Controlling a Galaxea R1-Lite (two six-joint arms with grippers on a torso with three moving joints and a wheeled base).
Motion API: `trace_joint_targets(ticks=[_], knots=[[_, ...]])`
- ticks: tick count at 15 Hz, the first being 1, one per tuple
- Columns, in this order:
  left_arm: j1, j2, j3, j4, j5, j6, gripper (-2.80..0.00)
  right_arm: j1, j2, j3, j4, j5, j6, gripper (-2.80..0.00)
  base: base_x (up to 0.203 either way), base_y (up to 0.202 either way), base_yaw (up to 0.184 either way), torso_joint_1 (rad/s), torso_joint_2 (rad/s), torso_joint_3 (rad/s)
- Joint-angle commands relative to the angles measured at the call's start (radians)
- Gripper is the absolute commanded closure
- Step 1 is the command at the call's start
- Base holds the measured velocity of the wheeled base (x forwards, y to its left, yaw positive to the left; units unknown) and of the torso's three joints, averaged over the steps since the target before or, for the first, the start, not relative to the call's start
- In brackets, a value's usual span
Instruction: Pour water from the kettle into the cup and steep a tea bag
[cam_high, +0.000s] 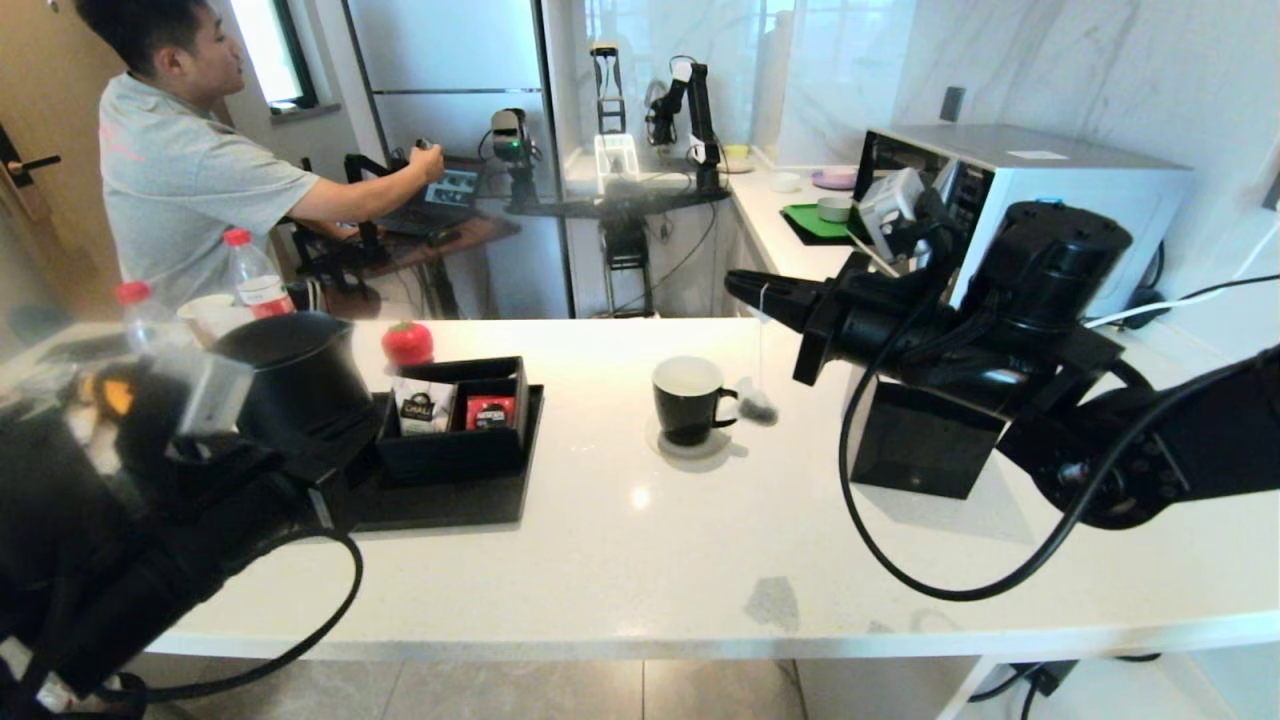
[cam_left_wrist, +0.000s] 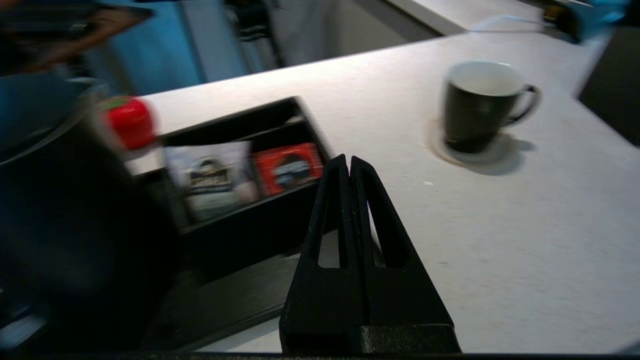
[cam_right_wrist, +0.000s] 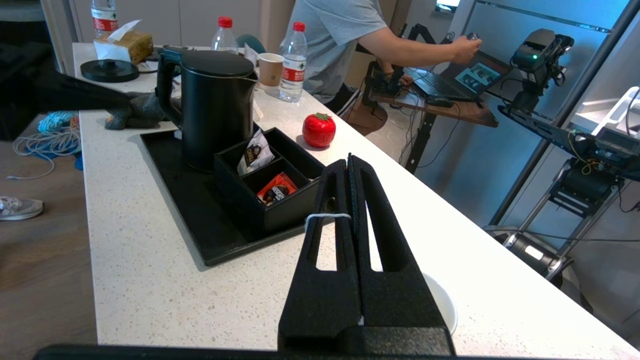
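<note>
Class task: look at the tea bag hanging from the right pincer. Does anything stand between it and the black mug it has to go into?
Nothing visible does. The tea bag hangs by its string from the shut right pincer, beside the cup on its handle side. The cup's mouth is uncovered, with only bare counter around.

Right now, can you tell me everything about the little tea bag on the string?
The tea bag is a small see-through pouch of dark leaves. It dangles on a thin white string from the shut right gripper. It hangs just right of the black cup's handle, outside the cup. Whether it touches the white counter is unclear.
</note>
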Motion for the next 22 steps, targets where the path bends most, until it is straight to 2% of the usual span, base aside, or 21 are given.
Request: trace_joint_targets(ticks=[1,4,6,8,15,18,22], knots=[[0.102,-0.07,0.096,-0.041,0.007,-0.001,0.0,0.0,0.001,-0.001,-0.007,0.005,-0.001,0.0,0.0,0.0,0.0,0.0,0.0,0.0],[0.171,-0.207,0.184,-0.023,0.012,-0.011,0.0,0.0,0.008,0.0,-0.013,0.005,-0.001,0.0,0.0,0.0,0.0,0.0,0.0,0.0],[0.178,-0.318,0.187,0.086,0.011,-0.026,0.0,0.0,0.008,0.0,-0.015,0.004,-0.001,0.0,0.0,0.0,0.0,0.0,0.0,0.0],[0.181,-0.45,0.187,0.232,0.011,-0.033,0.0,0.0,0.008,0.0,-0.018,0.003,-0.001,0.0,0.0,0.0,0.0,0.0,0.0,0.0],[0.179,-0.937,0.188,0.882,0.007,-0.037,0.0,-0.006,0.008,0.002,-0.022,0.003,-0.006,0.0,0.0,0.0,0.0,0.0,0.0,0.0],[0.176,-1.075,0.188,1.119,0.005,-0.04,0.0,-0.006,0.012,0.001,-0.024,0.002,-0.006,0.0,0.0,0.0,0.0,0.0,0.0,0.0],[0.138,-1.111,0.188,1.166,-0.048,-0.056,0.0,-0.015,0.018,0.004,-0.024,0.002,-0.006,0.0,0.0,0.0,0.0,0.0,0.0,0.0]])
